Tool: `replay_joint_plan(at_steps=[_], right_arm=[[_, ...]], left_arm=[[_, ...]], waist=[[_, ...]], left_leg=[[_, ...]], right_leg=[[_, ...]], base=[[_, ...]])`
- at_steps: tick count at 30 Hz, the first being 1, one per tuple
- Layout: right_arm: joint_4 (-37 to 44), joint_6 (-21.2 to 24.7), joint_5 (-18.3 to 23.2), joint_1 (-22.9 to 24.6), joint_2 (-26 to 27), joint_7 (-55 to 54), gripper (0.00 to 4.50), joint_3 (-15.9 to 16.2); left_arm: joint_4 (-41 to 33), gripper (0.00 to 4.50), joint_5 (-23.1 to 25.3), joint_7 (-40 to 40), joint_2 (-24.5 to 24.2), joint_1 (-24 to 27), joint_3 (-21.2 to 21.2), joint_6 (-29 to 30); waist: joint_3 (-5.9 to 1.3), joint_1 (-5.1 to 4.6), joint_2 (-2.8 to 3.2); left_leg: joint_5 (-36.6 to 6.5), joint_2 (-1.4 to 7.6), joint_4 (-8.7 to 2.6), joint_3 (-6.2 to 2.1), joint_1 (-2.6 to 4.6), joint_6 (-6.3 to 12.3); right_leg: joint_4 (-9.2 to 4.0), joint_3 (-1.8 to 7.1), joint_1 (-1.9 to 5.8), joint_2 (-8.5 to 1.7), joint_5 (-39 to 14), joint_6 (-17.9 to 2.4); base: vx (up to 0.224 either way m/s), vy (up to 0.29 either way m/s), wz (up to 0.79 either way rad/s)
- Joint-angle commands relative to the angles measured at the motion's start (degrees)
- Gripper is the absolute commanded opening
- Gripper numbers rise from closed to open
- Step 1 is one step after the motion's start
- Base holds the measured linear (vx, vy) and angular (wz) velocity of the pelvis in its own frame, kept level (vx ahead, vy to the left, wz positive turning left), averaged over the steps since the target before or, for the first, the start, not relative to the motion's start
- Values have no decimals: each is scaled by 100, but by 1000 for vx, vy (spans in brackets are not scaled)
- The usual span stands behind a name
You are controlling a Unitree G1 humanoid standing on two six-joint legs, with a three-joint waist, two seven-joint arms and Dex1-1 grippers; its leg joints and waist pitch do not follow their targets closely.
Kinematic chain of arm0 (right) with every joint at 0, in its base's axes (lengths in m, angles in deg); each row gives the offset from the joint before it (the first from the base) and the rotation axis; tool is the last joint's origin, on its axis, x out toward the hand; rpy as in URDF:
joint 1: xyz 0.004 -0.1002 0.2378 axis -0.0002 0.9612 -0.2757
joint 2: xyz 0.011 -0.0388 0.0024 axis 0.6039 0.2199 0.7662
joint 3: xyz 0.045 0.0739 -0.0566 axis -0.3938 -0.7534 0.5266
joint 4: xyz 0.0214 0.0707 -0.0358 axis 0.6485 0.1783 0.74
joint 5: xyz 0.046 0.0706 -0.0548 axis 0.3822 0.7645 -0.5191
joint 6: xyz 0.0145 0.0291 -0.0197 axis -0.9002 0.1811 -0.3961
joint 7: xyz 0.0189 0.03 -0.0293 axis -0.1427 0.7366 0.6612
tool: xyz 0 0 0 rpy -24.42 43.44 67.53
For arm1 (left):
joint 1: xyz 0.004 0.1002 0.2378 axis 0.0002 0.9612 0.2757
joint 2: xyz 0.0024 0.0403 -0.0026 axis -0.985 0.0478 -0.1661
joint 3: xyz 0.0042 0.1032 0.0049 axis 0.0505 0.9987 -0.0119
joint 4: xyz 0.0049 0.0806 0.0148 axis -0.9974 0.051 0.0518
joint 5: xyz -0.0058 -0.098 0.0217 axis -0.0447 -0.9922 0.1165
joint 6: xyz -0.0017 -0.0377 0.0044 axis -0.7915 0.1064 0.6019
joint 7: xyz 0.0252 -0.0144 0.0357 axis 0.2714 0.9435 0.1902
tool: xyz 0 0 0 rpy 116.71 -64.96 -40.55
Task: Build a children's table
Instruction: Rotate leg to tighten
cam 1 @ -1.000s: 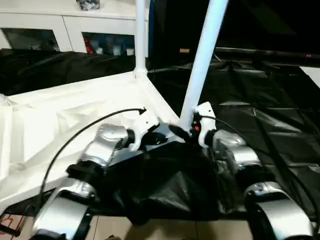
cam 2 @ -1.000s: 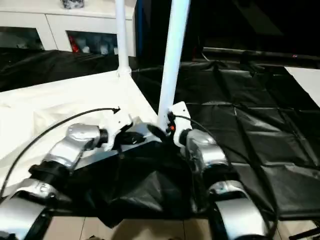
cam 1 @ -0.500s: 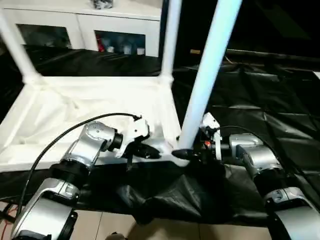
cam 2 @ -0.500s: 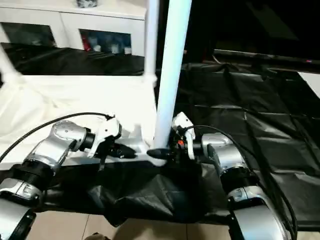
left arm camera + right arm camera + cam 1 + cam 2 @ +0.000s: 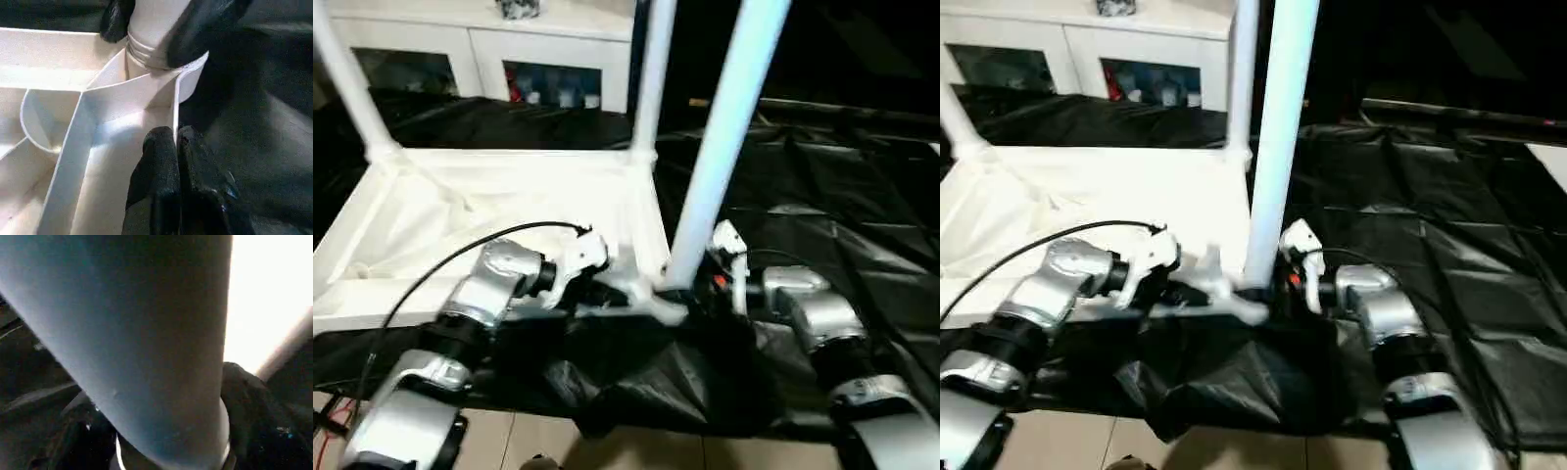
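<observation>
My left jaws are pressed together on the thin side wall of the table top, pinching that white rim right beside the near corner socket. The top lies upside down with its ribbed underside up, on black sheeting spread over the floor, and it stretches away from my left jaws toward a white cabinet with glass doors.

My right jaws stand apart around the foot of the nearest leg, one black finger on each side of the tube, just above the threaded end where it meets the socket. Seen from my left wrist, the wider finger lies against the tube; whether the other one presses on it I cannot tell. This leg rises steeply from the corner between my two jaws, leaning a little to my right as it goes up.

Beyond my jaws, two more legs already stand in their sockets: one at the far corner on the same side as the leg I am working, the other at the far corner well off to my left.

A black cable arcs over my left forearm to the wrist.
</observation>
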Motion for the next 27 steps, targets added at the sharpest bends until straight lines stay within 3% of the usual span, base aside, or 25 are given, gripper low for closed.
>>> replay_joint_plan(at_steps=[1,5,7,8,10,12,14,17,22,27], right_arm=[[-381,49,-293,-25,296,-798,262,211],[-978,218,-258,-254,740,-2553,261,-197],[-1138,196,-256,-318,915,-2991,261,-313],[-1134,20,-347,-304,977,-2946,261,-224],[-1126,-167,-439,-298,1020,-2778,261,-97],[-1154,-235,-431,-321,1038,-2703,329,-86],[-1120,-170,-273,-381,991,-2412,332,-166],[-1020,-270,-363,-394,809,-1995,372,-5],[-850,-524,-403,-337,519,-1216,374,192],[-261,-721,-232,-114,-35,420,374,410]], left_arm=[[-33,0,-55,-438,441,-189,61,43],[168,0,51,-1399,836,-306,-37,194],[189,0,74,-1607,983,-316,-35,233],[161,0,78,-1640,1051,-299,-30,252],[129,0,80,-1630,1114,-280,-16,262],[133,0,85,-1626,1135,-280,-9,255],[104,0,70,-1480,1070,-261,23,217],[54,0,-3,-1160,919,-223,31,116],[-103,0,-100,-603,663,-140,105,63],[-456,0,-282,559,219,54,287,-35]], waist=[[-309,-37,11],[-309,-134,15],[-310,-164,8],[-312,-170,8],[-319,-183,11],[-320,-191,13],[-322,-189,25],[-332,-186,25],[-363,-181,23],[-397,-128,21]], left_leg=[[-2007,-61,-400,31,88,-196],[-2101,-80,-392,19,100,-181],[-2117,-86,-394,19,83,-144],[-2113,-85,-393,18,79,-132],[-2117,-84,-391,21,64,-84],[-2084,-84,-393,24,50,-27],[-2092,-75,-396,26,58,-33],[-2048,-71,-398,22,47,14],[-1704,-65,-374,41,20,104],[-1106,-49,-312,76,4,380]], right_leg=[[-491,152,232,-230,-2495,-880],[-544,143,194,-218,-2721,-752],[-548,141,193,-203,-2647,-761],[-547,141,195,-205,-2621,-762],[-541,139,202,-195,-2474,-788],[-529,142,214,-191,-2340,-836],[-526,144,206,-193,-2282,-881],[-505,142,239,-185,-2079,-937],[-429,155,286,-192,-1423,-1155],[-283,146,355,-153,-285,-1524]], base=[[0,0,0],[0,0,0],[0,0,0],[0,0,0],[0,0,0],[0,0,0],[0,0,0],[0,0,0],[0,0,0],[0,0,0]])
